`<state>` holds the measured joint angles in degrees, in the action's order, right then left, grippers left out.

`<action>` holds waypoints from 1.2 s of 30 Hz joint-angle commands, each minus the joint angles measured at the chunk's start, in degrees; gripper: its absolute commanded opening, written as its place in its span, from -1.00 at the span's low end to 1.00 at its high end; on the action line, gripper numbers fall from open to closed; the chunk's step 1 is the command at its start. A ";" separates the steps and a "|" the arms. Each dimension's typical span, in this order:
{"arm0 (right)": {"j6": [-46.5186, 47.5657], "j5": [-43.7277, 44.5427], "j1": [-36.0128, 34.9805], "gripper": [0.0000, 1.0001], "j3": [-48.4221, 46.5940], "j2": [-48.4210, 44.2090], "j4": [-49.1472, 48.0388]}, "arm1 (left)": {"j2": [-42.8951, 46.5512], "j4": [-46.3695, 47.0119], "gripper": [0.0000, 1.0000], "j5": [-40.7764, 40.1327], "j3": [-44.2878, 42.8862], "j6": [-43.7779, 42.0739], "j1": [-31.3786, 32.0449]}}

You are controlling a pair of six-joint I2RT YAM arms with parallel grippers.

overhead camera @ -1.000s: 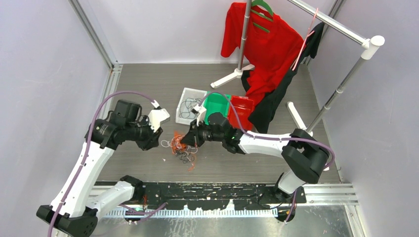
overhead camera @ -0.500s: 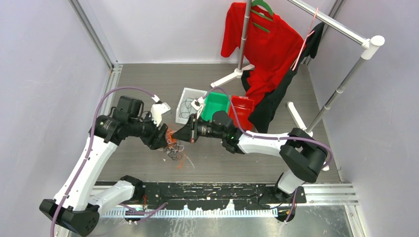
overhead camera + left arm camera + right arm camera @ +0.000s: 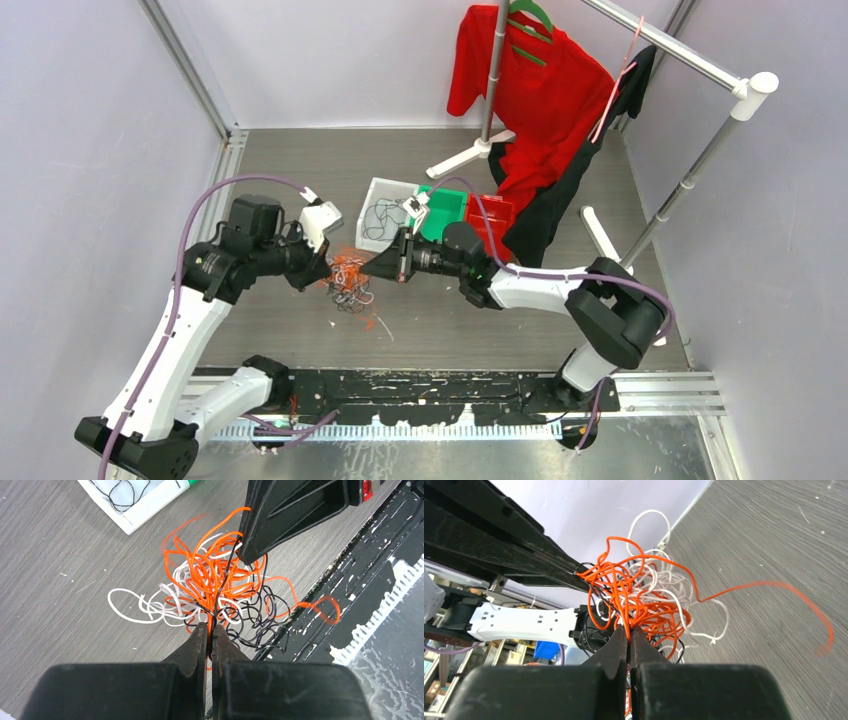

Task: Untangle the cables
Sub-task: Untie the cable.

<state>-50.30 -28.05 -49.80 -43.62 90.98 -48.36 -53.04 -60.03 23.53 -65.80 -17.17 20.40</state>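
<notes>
A tangled bunch of thin orange, white and black cables [image 3: 348, 280] hangs between my two grippers, lifted off the grey floor. My left gripper [image 3: 327, 274] is shut on strands at the bunch's left side; in the left wrist view [image 3: 210, 626] orange and black strands run between its closed fingers. My right gripper [image 3: 368, 270] is shut on the bunch's right side; in the right wrist view [image 3: 629, 629] orange strands are pinched at its tips. The cables [image 3: 215, 587] spread in loops, with one orange tail [image 3: 774, 587] trailing loose.
A white bin [image 3: 386, 214] holding a black cable sits behind the bunch, with a green bin [image 3: 440, 212] and a red bin [image 3: 490, 218] to its right. A clothes rack base [image 3: 470, 152] and red garment [image 3: 530, 90] stand behind. The black rail [image 3: 450, 385] runs along the near edge.
My left gripper closed in on the bunch and took hold of it, while my right gripper already held it. The bunch has risen off the floor and shifted slightly up and left.
</notes>
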 commanded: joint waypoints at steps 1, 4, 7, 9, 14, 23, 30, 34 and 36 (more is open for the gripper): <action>6.88 4.86 1.49 -0.86 -1.12 -4.86 15.16 | 1.88 -0.04 -1.00 -4.59 -1.63 -2.62 -0.47; 11.10 9.75 1.37 -0.75 -1.35 -6.34 21.97 | 0.97 -3.77 -1.00 -1.44 -3.95 -2.43 -0.44; 12.71 14.00 0.38 -0.64 -1.46 -6.62 22.87 | 0.52 -5.68 -1.00 2.78 -4.65 -0.56 -0.46; 14.11 17.33 -1.50 -0.53 -2.23 -6.46 22.73 | 0.05 -6.57 -1.00 5.71 -5.09 1.12 -0.45; 15.31 23.20 -6.74 -0.25 -4.17 -4.17 17.48 | -1.06 -7.44 -1.00 10.56 -6.44 4.92 -0.44; 17.31 31.69 -11.72 0.15 2.72 -10.33 11.62 | -0.44 -5.28 -1.00 2.87 -5.90 6.35 -0.48; 21.96 36.12 -13.33 0.24 2.43 -17.55 21.72 | 0.08 -3.85 -1.00 2.27 -5.47 7.64 -0.45; 23.66 35.15 -14.18 0.26 0.14 -17.81 21.56 | -0.32 -4.25 -1.00 4.21 -5.93 8.14 -0.45; 23.88 34.91 -14.65 0.26 -1.54 -16.37 21.10 | -0.40 -4.21 -1.00 4.81 -6.04 8.58 -0.45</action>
<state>-29.10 5.80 -63.35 -40.58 73.95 -26.15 -54.04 -66.54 26.06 -70.35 -10.22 20.16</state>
